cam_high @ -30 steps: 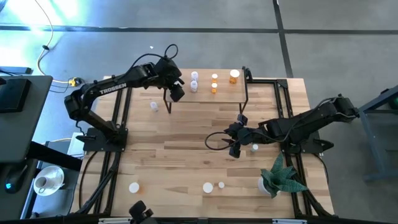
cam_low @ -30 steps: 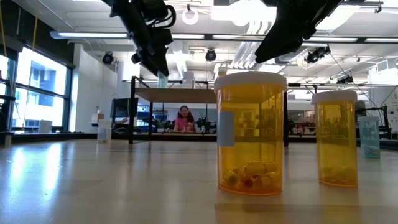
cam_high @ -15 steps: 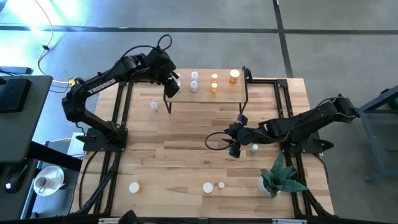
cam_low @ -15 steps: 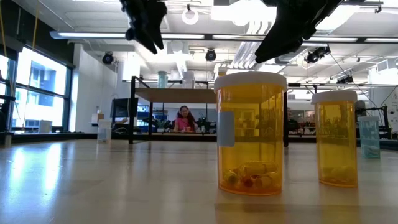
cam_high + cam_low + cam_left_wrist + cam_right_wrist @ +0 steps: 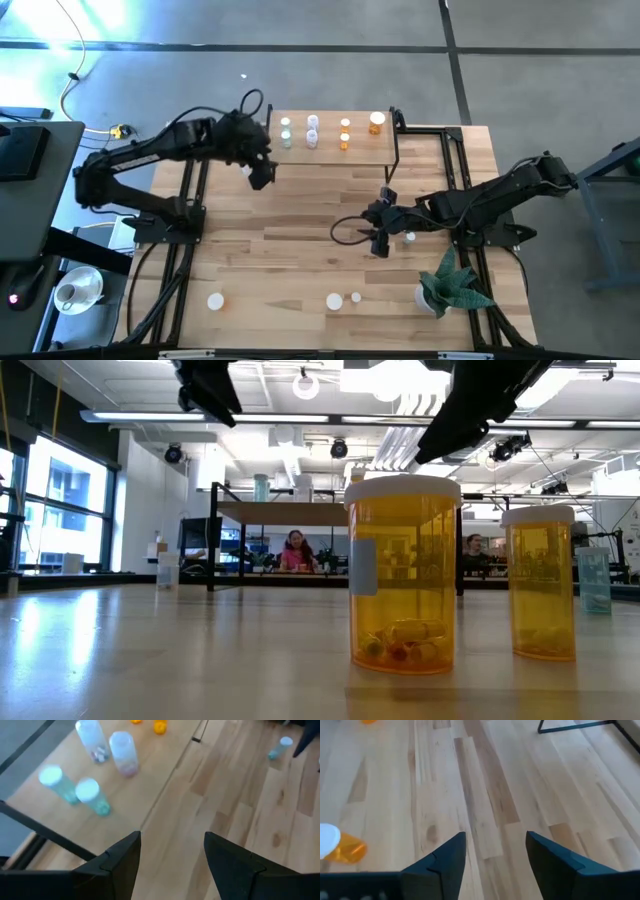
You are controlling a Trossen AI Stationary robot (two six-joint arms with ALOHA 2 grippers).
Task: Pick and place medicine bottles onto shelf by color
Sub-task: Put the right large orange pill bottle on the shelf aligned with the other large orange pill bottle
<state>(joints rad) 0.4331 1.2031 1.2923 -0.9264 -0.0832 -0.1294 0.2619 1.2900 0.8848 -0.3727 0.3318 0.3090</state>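
Both the left gripper (image 5: 172, 857) and right gripper (image 5: 495, 855) are gaping empty while light, slick, tippable bottles (image 5: 313, 131) are standing on the shelf (image 5: 330, 150), best pinched mid-body.

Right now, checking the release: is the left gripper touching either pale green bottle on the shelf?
Apart. The left wrist view shows the left gripper open and empty, with bare wood between it and both pale green bottles.

the shelf (image 5: 330, 150) carries upright white-capped medicine bottles (image 5: 312, 130): pale green at its left end, whitish next, orange toward the right; others stand scattered on the tabletop
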